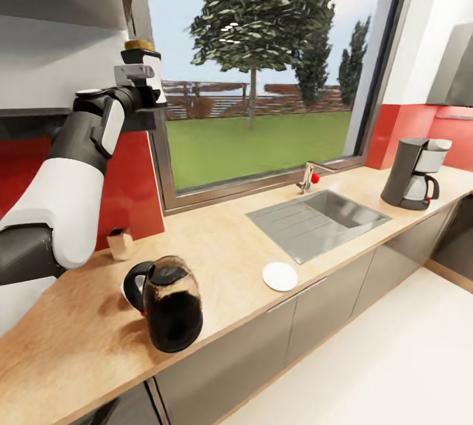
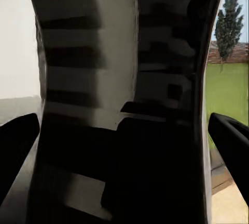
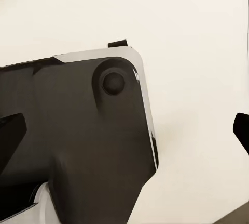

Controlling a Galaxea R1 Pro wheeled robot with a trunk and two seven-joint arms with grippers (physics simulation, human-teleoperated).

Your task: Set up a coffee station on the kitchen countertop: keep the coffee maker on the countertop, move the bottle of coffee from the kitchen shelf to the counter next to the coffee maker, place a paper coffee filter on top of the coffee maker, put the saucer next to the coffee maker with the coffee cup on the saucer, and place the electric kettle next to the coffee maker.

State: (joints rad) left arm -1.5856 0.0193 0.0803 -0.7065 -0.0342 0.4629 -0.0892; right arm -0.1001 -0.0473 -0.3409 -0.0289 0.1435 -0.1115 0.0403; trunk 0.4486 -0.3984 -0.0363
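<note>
The left pincer [image 1: 141, 77] is raised to shelf height beside the window frame, and appears closed around the bottle of coffee [image 1: 139, 47], whose yellow cap is seen just above the pincer body. In the left wrist view the bottle [image 2: 119, 104] is pressed up close between the two dark fingers [image 2: 231, 135], which supports a held grasp. The state of the right pincer cannot be told; a fingertip at each edge and part of the robot's own dark body are seen against a pale floor in its wrist view.

The step in hand is judged to be the carrying of the bottle down to the surface [image 1: 217, 241]. The bottle should be kept upright and lifted clear of the shelf [image 1: 39, 116] edge before being lowered. The coffee maker [image 1: 415, 172] stands far along the surface past the sink [image 1: 315, 215], so the base would need to be moved first.

The left arm is bent at the elbow and reached upward, with the forearm steeply raised. The electric kettle [image 1: 167, 303] stands near the front edge below it, and the saucer [image 1: 280, 276] lies between kettle and sink.
</note>
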